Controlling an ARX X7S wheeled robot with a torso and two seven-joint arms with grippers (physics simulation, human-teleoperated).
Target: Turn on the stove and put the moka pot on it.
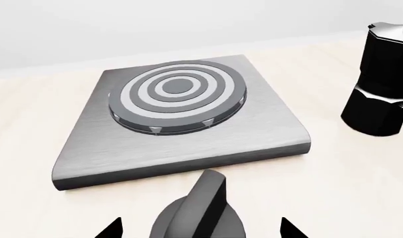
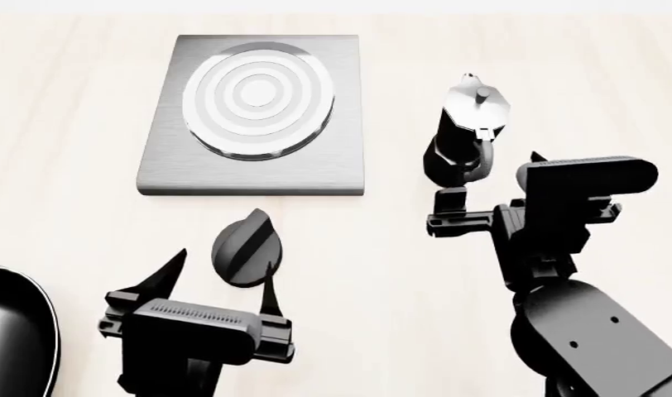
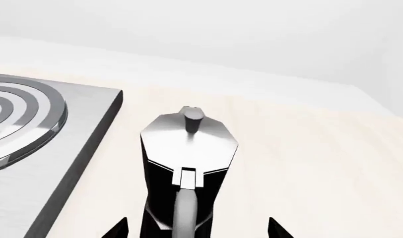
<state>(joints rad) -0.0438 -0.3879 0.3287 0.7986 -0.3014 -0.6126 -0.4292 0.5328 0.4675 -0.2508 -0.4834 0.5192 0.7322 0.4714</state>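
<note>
Black knob [image 1: 200,210] near stove [image 1: 181,124], moka pot [image 1: 381,79] beside.

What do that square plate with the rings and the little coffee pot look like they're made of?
The stove looks like brushed grey metal: fine streaks run across its flat top, and the burner shows pale and darker rings. The moka pot seems two-part: a shiny silver top that catches light like polished metal, over a glossy black base and handle, maybe painted metal or plastic. It's a render, so that's only appearance.
</note>
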